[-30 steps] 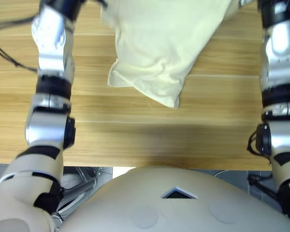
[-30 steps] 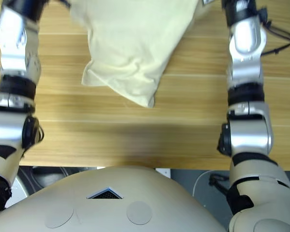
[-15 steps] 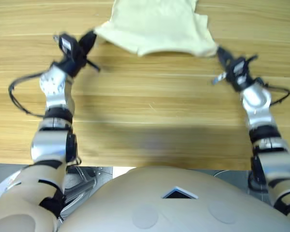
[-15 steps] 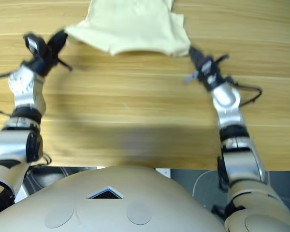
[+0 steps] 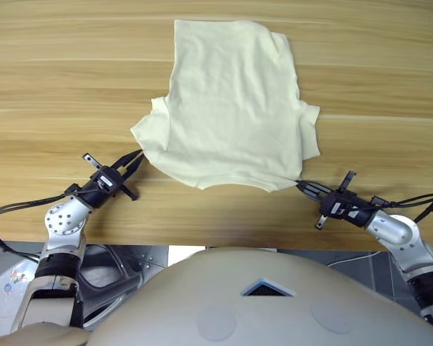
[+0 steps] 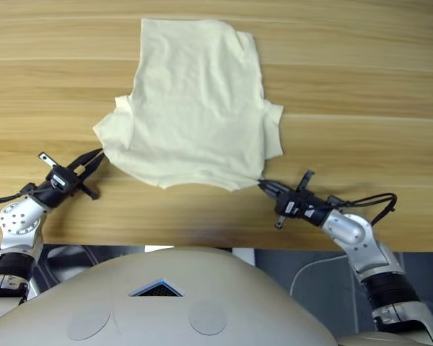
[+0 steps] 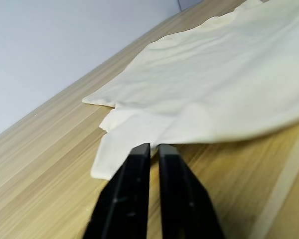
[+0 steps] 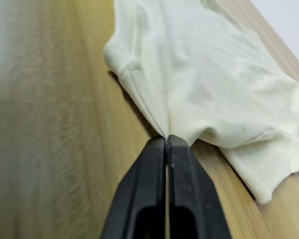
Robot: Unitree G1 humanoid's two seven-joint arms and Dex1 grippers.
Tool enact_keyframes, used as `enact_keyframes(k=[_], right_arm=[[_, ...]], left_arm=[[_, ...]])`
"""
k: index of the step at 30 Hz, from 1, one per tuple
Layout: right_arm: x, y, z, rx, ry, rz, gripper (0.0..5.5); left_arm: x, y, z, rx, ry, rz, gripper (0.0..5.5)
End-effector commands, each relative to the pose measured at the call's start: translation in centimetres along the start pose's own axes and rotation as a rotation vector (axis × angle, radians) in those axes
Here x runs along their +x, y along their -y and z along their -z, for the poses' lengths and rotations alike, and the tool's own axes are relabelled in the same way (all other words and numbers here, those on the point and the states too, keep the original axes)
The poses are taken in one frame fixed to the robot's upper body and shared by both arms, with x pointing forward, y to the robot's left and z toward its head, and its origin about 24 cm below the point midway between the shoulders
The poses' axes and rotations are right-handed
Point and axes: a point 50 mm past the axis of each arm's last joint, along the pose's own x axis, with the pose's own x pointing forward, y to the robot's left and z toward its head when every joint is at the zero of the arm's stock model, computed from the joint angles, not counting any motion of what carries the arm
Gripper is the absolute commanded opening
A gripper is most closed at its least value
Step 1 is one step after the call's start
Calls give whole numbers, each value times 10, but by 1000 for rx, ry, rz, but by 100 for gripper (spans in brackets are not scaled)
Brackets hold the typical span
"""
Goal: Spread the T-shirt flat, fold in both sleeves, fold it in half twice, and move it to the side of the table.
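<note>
Near the wooden desk [image 5: 58, 72] edge, left tool [image 5: 136, 157] and right tool [image 5: 303, 186] sat clamped on the pale yellow T-shirt [image 5: 231, 101]; you needed even outward tension.

Silver arms [image 5: 63, 218], black joints, looped black cables [image 5: 413, 205], slim black left pincer [image 5: 136, 156] and right pincer [image 5: 303, 185]

Two head eyes high above, two wrist cameras low along the fingers
The stereo pair looks steeply down from the head onto the table [image 5: 58, 86], the two eyes slightly offset, and both take in the whole T-shirt [image 5: 231, 101] and both arms. The left wrist camera sits close behind the left gripper [image 7: 154, 146], skimming the tabletop toward one near corner of the T-shirt; the right wrist camera does likewise behind the right gripper [image 8: 167, 138], at the other near corner
</note>
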Motion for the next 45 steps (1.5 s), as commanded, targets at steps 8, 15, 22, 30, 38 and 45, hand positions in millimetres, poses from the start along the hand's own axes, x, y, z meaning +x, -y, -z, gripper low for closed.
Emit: enact_keyframes(k=[8,15,22,30,38,45], right_arm=[[-25,-35,15,23,-119,-118,156],[-47,-16,9,128,-33,55,173],[-8,37,26,142,-24,276,173],[25,64,26,82,-53,294,173],[22,78,24,27,-104,288,173],[-20,112,18,-43,-129,441,173]], left_arm=[[-36,47,21,-251,-203,62,216],[-63,21,23,-422,-118,-151,311],[-15,11,-5,-408,127,-216,330],[20,33,-12,-219,55,-138,330],[30,43,-7,-163,-3,-90,330],[33,47,14,20,-220,-55,330]])
